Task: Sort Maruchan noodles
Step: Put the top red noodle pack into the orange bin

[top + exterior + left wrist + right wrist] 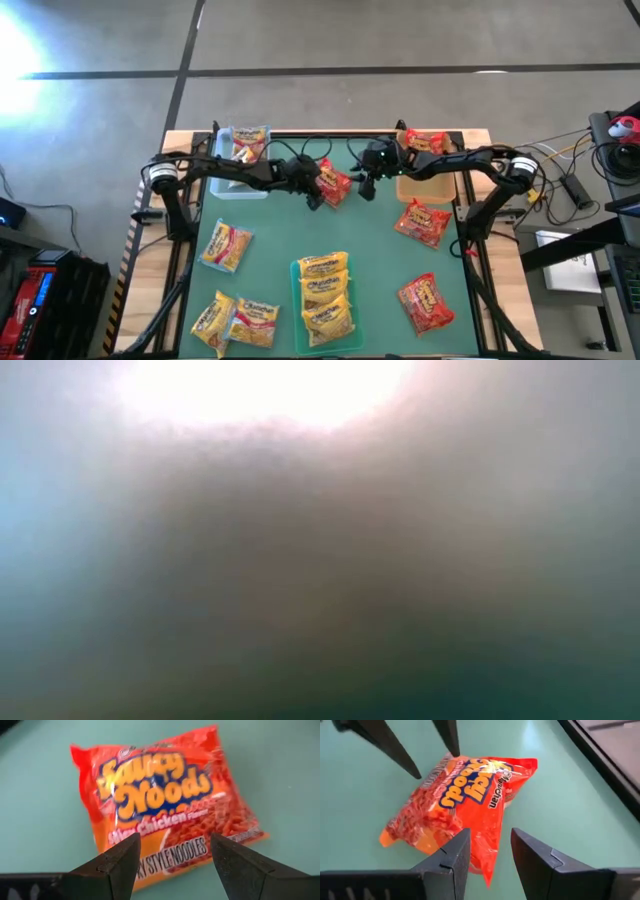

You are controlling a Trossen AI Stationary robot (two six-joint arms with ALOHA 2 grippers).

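A red Maruchan packet lies flat on the teal table near the middle of its far side. My left gripper hangs over it from the left, open, its fingers on either side of the packet's crimped end. My right gripper comes from the right, open, with the packet's opposite corner between its fingers. Several yellow packets lie in a green tray. The low view is a blur and shows nothing. My left gripper stands from above with one fingertip right at the packet's crimped end; whether it touches the plastic, I cannot tell. My right gripper straddles the packet's corner with a gap on both sides; I see no contact.
Loose yellow packets lie on the left, red ones on the right. A clear tray at far left holds two yellow packets; a tan tray at far right holds a red one.
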